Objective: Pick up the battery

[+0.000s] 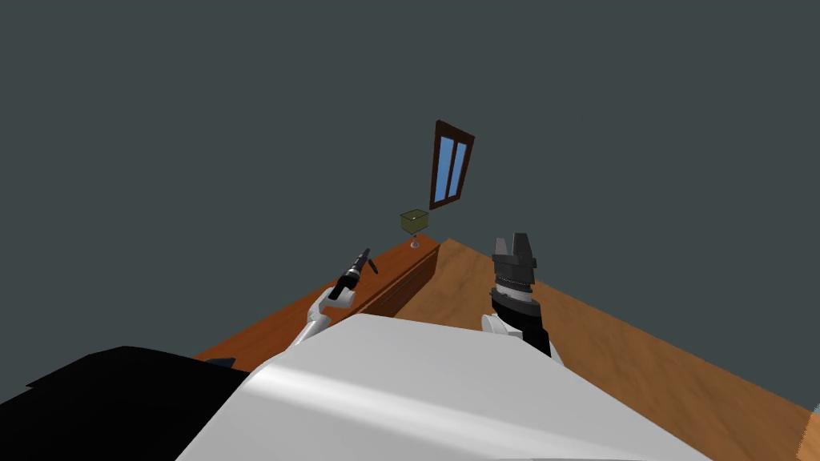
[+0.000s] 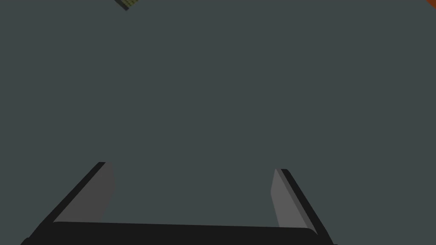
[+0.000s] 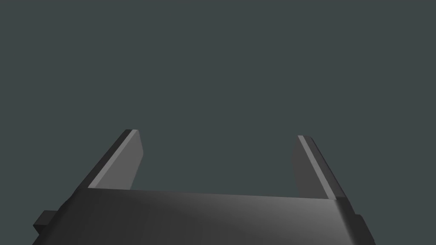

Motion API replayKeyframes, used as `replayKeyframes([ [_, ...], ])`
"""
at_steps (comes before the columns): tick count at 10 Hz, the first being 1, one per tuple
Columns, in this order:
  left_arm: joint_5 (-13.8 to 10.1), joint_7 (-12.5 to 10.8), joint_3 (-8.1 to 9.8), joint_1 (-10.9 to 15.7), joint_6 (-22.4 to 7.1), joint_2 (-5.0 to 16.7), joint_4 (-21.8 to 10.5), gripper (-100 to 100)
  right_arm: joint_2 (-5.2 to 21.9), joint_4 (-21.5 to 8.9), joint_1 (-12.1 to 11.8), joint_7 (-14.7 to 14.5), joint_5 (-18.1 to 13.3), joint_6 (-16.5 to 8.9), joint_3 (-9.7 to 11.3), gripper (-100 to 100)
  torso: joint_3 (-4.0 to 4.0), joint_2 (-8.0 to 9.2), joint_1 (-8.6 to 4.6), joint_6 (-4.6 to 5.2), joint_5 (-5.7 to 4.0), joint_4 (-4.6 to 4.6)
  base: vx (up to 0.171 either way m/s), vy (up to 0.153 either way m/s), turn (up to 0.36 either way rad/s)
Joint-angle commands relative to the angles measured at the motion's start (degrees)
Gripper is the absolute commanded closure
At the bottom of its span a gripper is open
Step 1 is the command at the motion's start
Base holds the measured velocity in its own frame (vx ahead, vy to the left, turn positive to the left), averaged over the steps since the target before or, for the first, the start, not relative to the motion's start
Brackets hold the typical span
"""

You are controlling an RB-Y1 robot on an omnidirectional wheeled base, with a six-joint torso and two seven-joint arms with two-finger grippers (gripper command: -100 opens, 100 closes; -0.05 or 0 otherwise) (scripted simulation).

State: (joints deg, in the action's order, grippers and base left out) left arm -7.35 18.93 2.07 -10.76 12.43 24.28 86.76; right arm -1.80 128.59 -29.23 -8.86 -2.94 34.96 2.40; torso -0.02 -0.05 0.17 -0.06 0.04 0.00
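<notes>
Nothing of the pick is done yet. Both sets of jaws stand wide apart and empty: the left gripper [image 1: 369, 258] hangs over the reddish-brown wooden cabinet [image 1: 280, 326], and the right gripper [image 1: 512, 240] is raised over the wooden floor [image 1: 641, 360], facing the dark grey wall [image 1: 200, 120]. I can make out no battery, only a lamp with a small olive-green shade [image 1: 414, 220] at the far end of the cabinet top, below the window [image 1: 451, 164] and well apart from both hands. In the left wrist view the shade's corner [image 2: 127, 3] sits far beyond the left gripper's fingers [image 2: 106, 187]. Closing in, lining up the left hand, gripping and lifting all remain
</notes>
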Motion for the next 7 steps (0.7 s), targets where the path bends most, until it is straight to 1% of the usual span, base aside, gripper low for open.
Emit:
replayKeyframes([
  [1, -1.77, 0.93, -0.26, 1.28, -2.86, 1.28, -2.86, -100, 0.0, 0.0, 0.0, 0.0, 0.0, 0.0, 0.0, 0, 0.0, 0.0, 0.0, 0.0, 0.0, 0.0, -0.008, 0.017, -0.234],
  [2, -1.77, 0.93, -0.26, 1.28, -3.17, 1.28, -3.52, -100, 0.0, 0.0, 0.01, 0.0, 0.0, 0.0, 0.0, 0, -0.01, -0.01, -0.01, 0.04, -0.01, 0.0, -0.006, 0.023, -0.138],
  [3, -3.33, 1.75, -0.57, 2.5, -5.51, 2.24, -4.89, -100, 0.0, 0.0, 0.0, 0.0, 0.0, 0.0, 0.0, 0, -0.01, -0.01, -0.01, 0.0, 0.0, 0.0, -0.006, 0.021, -0.27],
  [4, -3.33, 1.75, -0.57, 2.5, -5.51, 2.24, -6.62, -100, 0.0, 0.0, 0.01, 0.0, 0.0, 0.0, 0.0, 0, -0.02, -0.03, 0.0, 0.05, -0.01, 0.0, -0.004, 0.024, -0.104],
  [5, -4.94, 2.59, -0.91, 3.69, -7.89, 3.15, -8.64, -100, 0.0, 0.0, 0.0, 0.0, 0.0, 0.0, 0.0, 0, -0.02, -0.03, 0.01, -0.03, 0.0, -0.01, -0.002, 0.02, -0.215],
  [6, -4.94, 2.59, -0.91, 3.69, -7.92, 3.15, -10.19, -100, 0.0, 0.0, 0.0, 0.0, 0.0, 0.0, 0.0, 0, -0.02, -0.04, 0.01, 0.03, 0.0, -0.01, -0.002, 0.023, -0.126],
  [7, -6.6, 3.43, -1.28, 4.85, -9.53, 4.04, -13.09, -100, 0.0, 0.0, 0.0, 0.0, 0.0, 0.0, 0.0, 0, -0.03, -0.04, 0.02, -0.01, 0.0, -0.01, 0.002, 0.023, -0.233],
])
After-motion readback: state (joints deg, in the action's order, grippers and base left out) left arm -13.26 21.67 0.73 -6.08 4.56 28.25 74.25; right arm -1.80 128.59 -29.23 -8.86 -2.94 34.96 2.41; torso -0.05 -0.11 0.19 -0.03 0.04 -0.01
